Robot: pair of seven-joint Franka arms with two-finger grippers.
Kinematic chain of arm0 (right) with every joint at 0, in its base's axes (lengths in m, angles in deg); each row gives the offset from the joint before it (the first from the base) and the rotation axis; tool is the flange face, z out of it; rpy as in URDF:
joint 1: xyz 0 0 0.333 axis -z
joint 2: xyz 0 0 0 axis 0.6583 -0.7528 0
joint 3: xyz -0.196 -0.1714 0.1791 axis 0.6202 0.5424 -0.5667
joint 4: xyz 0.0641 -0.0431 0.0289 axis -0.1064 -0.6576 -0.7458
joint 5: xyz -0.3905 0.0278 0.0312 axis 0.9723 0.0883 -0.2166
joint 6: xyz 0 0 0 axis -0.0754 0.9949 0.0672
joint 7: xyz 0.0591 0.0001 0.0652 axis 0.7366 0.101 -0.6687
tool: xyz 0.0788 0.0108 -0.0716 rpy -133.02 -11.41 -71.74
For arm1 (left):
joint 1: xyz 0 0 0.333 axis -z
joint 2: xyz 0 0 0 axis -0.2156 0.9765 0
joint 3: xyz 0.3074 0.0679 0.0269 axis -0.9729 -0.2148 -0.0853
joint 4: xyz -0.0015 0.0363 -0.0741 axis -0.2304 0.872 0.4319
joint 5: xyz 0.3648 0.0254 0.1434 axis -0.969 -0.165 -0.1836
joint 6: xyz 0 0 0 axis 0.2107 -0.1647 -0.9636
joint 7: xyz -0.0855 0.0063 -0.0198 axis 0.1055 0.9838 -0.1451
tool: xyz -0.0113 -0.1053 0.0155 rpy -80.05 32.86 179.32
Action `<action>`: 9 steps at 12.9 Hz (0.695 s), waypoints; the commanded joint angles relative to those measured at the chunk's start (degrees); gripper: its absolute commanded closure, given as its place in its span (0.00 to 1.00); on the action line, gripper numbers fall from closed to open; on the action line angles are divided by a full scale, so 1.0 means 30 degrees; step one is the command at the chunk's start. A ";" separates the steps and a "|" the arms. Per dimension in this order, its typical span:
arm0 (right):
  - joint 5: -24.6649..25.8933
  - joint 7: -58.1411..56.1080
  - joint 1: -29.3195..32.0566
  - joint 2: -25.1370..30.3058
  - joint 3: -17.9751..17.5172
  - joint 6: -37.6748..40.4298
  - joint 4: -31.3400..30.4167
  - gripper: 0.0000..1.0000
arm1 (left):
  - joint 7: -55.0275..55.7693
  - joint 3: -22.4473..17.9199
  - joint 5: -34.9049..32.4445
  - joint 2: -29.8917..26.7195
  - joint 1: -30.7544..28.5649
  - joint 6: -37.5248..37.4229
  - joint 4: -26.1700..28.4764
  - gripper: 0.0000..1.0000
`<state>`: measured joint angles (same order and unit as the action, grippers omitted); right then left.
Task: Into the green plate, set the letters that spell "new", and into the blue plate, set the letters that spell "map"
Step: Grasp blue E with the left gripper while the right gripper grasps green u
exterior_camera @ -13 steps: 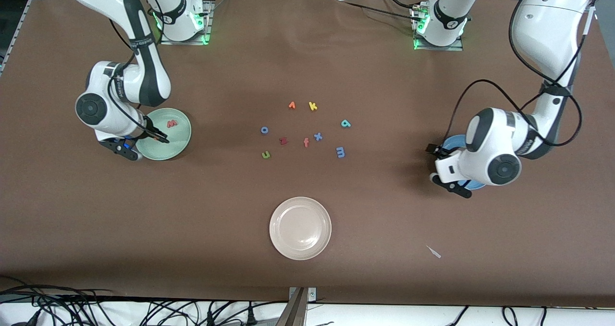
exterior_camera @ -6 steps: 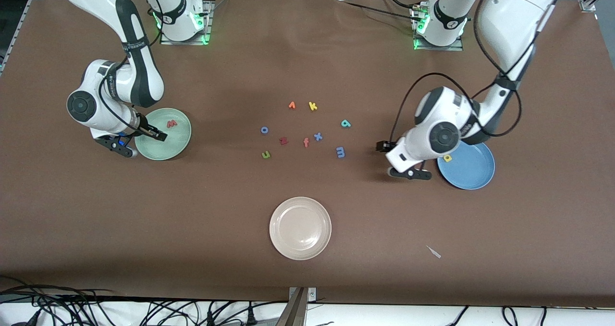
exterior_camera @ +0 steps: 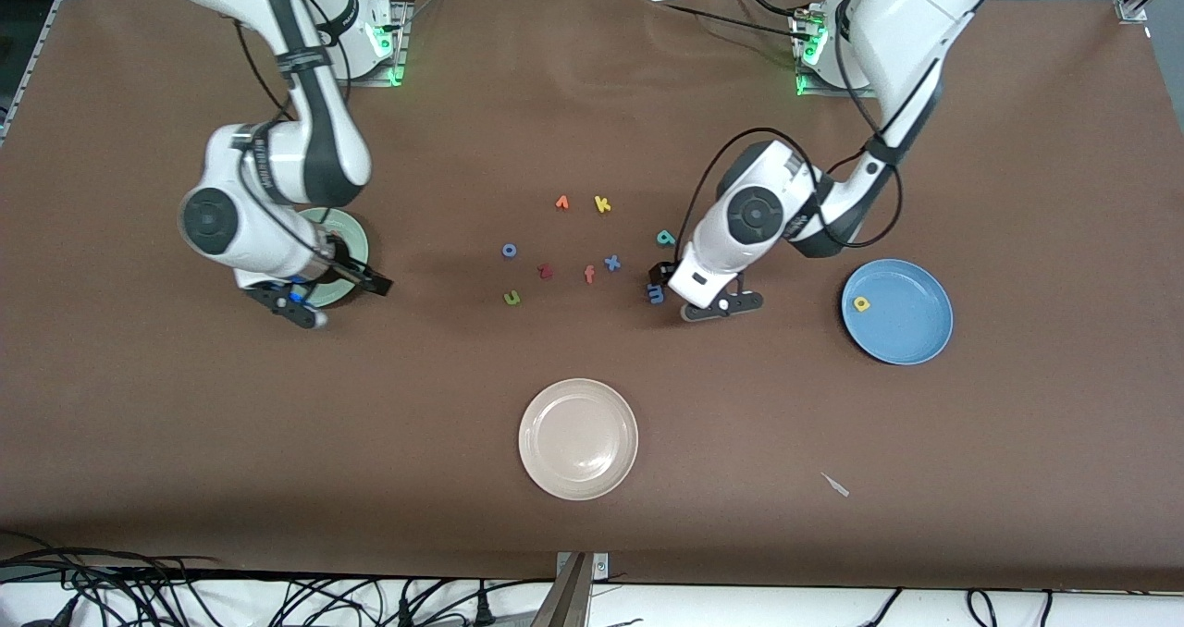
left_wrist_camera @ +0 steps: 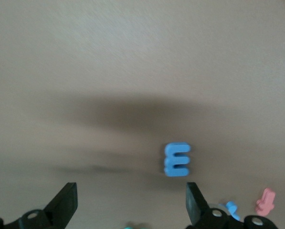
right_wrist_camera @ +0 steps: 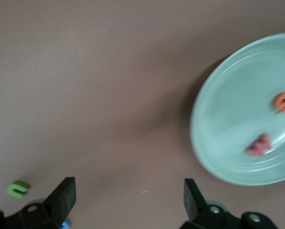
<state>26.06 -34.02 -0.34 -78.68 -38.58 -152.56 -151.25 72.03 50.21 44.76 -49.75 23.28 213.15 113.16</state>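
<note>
The green plate [right_wrist_camera: 228, 124] holds the orange e [right_wrist_camera: 284, 101] and the salmon-pink w [right_wrist_camera: 259, 144]; in the front view the right arm covers most of the green plate [exterior_camera: 357, 237]. My right gripper [exterior_camera: 330, 296] [right_wrist_camera: 128, 198] hangs open and empty over the cloth beside that plate. The green n [exterior_camera: 511, 298] [right_wrist_camera: 18, 189] lies among the middle letters. My left gripper [exterior_camera: 686, 291] [left_wrist_camera: 130, 202] is open, low over the blue m [exterior_camera: 656, 292] [left_wrist_camera: 177, 159]. The teal p [exterior_camera: 665, 237] lies farther from the camera. The yellow a [exterior_camera: 861, 304] rests in the blue plate [exterior_camera: 911, 331].
Loose letters in the middle: an orange one [exterior_camera: 561, 202], yellow k [exterior_camera: 602, 204], blue o [exterior_camera: 509, 250], dark red one [exterior_camera: 545, 271], orange-red f [exterior_camera: 589, 275], blue x [exterior_camera: 611, 263]. A beige plate [exterior_camera: 578, 465] sits nearer the camera, a small white scrap [exterior_camera: 835, 485] beside it.
My right gripper has opened and swung off the green plate toward the middle. My left arm has moved from the blue plate to over the blue m.
</note>
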 commanded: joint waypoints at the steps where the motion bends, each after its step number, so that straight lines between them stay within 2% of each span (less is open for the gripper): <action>1: -0.0399 0.3518 -0.0894 -0.1757 -0.0875 -0.1788 0.1071 0.01 | 0.2500 -0.0234 -0.1594 0.1273 0.0898 0.0504 -0.1241 0.00; 4: -0.0370 0.7678 -0.2592 -0.3424 -0.1434 -0.4487 0.1507 0.05 | 0.3182 -0.0673 -0.2620 0.2303 0.1692 0.0504 -0.2563 0.00; 6: -0.0428 0.9179 -0.3385 -0.4479 -0.1493 -0.4610 0.2618 0.09 | 0.3182 -0.0674 -0.2711 0.2480 0.1752 0.0504 -0.2654 0.01; 9: -0.0458 1.1438 -0.4091 -0.5859 -0.1494 -0.4755 0.4027 0.12 | 0.3152 -0.0819 -0.2828 0.2597 0.2043 0.0475 -0.2654 0.11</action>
<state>25.88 -2.50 -12.00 -92.86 -43.63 -166.75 -143.36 80.27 48.66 38.74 -42.86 27.84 215.00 106.82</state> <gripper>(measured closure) 0.110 0.026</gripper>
